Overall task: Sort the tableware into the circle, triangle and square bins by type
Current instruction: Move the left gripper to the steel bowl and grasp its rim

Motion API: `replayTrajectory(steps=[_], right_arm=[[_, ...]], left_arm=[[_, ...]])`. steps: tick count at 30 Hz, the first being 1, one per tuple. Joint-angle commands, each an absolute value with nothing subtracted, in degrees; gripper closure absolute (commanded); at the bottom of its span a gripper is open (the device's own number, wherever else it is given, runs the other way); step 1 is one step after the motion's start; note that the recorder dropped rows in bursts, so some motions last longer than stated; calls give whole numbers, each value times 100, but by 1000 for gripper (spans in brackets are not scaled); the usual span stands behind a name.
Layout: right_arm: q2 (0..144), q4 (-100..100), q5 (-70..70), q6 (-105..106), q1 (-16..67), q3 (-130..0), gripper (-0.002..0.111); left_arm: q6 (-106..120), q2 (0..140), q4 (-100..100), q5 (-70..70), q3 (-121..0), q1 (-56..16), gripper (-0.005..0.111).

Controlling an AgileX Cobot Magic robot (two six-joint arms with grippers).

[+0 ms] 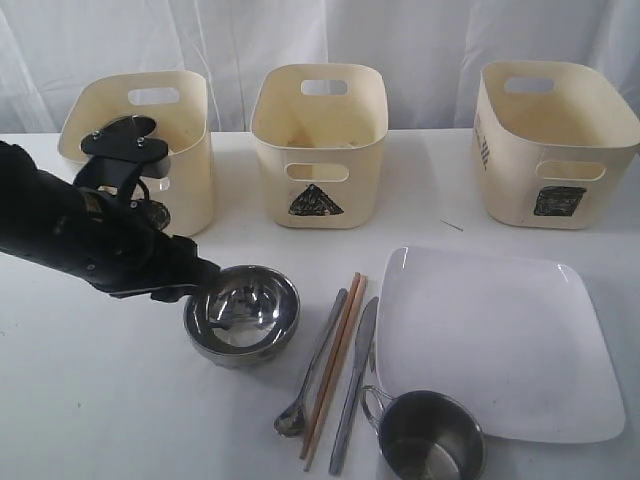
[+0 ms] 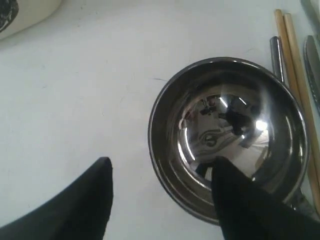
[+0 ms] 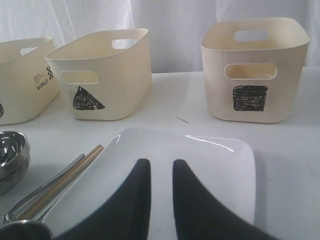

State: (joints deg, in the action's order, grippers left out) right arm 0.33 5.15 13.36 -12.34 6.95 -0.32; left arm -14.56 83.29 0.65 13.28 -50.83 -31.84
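The left gripper (image 2: 161, 162) has its dark fingers (image 2: 85, 200) set apart, coming in above the left rim of the steel bowl (image 2: 227, 130), with neither finger in the bowl yet. Nothing is clamped yet. The bowl sits upright on the table in front of the circle bin (image 1: 190, 150), whose mark is mostly hidden behind the arm.

The grip looks chancy. The wall is thin, curved and polished, so closing on it could let the bowl slide off the pads or tip as it rises. The spoon (image 1: 310, 375) and chopsticks (image 1: 335, 360) lie just beside the bowl, with the knife (image 1: 352, 390) past them, and a dragged bowl would scatter them. The arm also passes close to the circle bin and could nudge it on the way up.

The right gripper (image 3: 160, 167) is held back short of the white square plate (image 3: 215, 165), fingers nearly together with a narrow gap, holding nothing. A steel mug (image 1: 430, 440) stands by the plate's corner. The triangle bin (image 1: 320, 130) and square bin (image 1: 555, 140) line the back. The tabletop is plain white, and a white curtain (image 1: 420, 40) hangs behind.
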Motion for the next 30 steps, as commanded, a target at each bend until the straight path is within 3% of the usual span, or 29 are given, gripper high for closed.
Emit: replayTrajectory(steps=[1, 5, 23, 26, 30], right_arm=[[0, 554, 1316, -1262, 680, 0, 92], [0, 554, 1316, -1262, 680, 0, 92], [0, 554, 1316, -1262, 680, 0, 92], [0, 554, 1316, -1262, 680, 0, 92], [0, 554, 1316, -1262, 680, 0, 92]], left_arm=[[-1485, 8623, -92, 998, -5040, -3214, 41], [-1485, 8869, -106, 943, -5040, -3214, 35], [-1462, 9715, -315, 177, -5040, -3214, 36], [-1462, 9742, -379, 219, -5040, -3214, 46], [-1462, 9729, -444, 347, -5040, -3214, 84]])
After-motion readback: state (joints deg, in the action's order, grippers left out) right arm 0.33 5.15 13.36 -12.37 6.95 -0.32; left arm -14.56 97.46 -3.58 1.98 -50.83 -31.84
